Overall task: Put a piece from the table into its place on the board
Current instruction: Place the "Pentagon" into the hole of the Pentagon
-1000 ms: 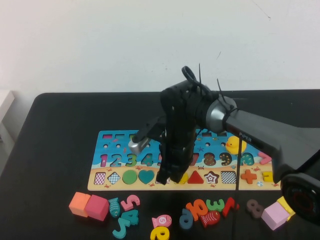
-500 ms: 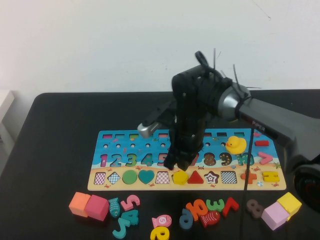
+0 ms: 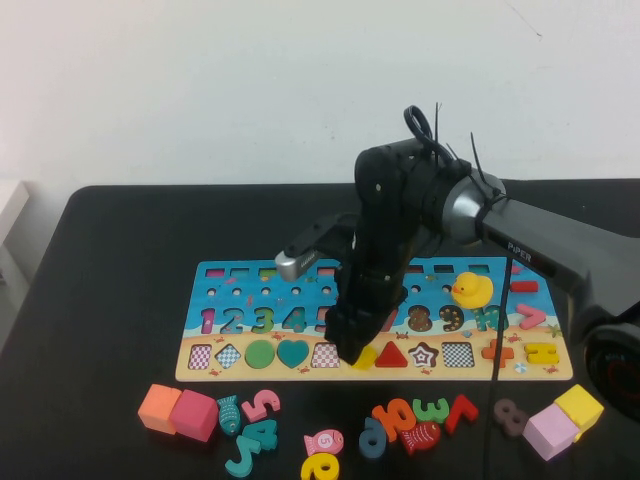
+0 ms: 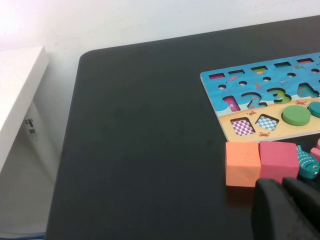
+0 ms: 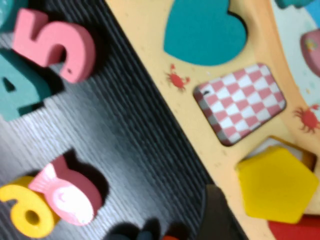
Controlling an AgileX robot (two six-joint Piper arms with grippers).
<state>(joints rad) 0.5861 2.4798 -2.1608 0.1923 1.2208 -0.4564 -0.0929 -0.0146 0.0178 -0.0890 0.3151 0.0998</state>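
Observation:
The puzzle board (image 3: 200,275) lies mid-table. A yellow pentagon (image 3: 368,357) rests on its bottom row between the pink checkered slot and the red triangle. In the right wrist view the pentagon (image 5: 277,185) sits askew, partly over its slot. My right gripper (image 3: 350,345) is low over the board, right at the pentagon's left side. One finger (image 5: 220,215) shows beside the pentagon and nothing is held. My left gripper (image 4: 284,189) is shut and empty, out of the high view, close above the table next to the orange cube (image 4: 242,163).
Loose pieces lie in front of the board: pink 5 (image 3: 260,403), teal 4 (image 3: 250,445), pink fish (image 3: 323,441), red fish (image 3: 420,436), brown 8 (image 3: 509,416). Cubes sit at front left (image 3: 194,414) and front right (image 3: 550,432). A yellow duck (image 3: 468,290) stands on the board.
My right gripper rose off the pentagon and shifted right, then came down again at its left side. The pentagon stays on the board at its slot.

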